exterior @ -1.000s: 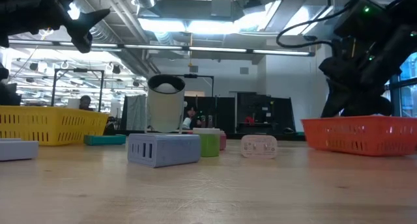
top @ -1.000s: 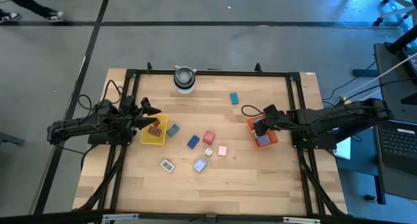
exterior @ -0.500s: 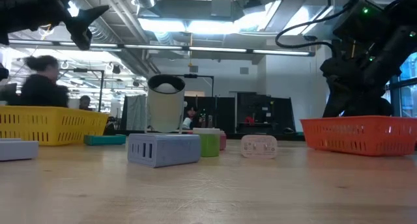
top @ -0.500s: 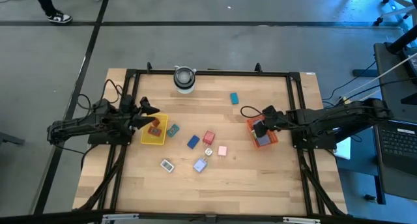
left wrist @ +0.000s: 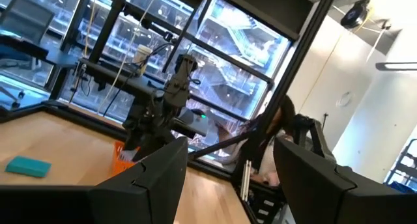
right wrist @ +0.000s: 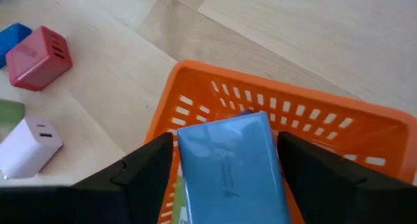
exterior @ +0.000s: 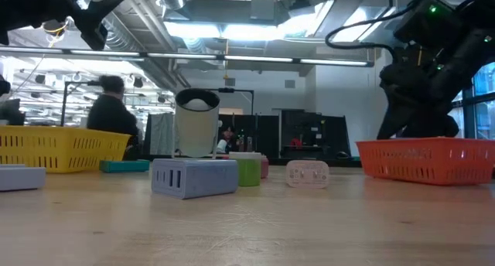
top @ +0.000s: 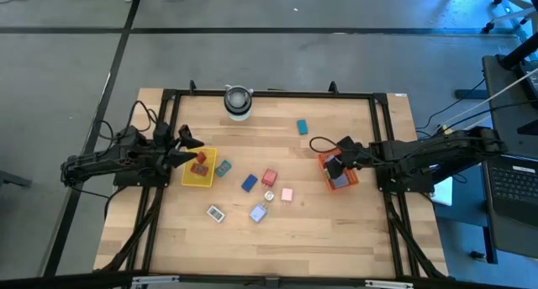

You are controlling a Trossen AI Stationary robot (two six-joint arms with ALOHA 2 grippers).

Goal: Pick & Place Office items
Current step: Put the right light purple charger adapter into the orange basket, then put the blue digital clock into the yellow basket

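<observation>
Wood table (top: 336,230): blue item (right wrist: 228,165) between spread right tool (right wrist: 225,185) fingers, over orange tray (right wrist: 365,120).

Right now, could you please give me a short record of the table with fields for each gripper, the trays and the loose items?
left gripper: open, raised at the yellow tray's edge, empty
right gripper: open, over the orange tray, blue item between its fingers
yellow tray: holds a red item
orange tray: holds the blue item
loose on table: teal item, red cube, lavender block
</observation>
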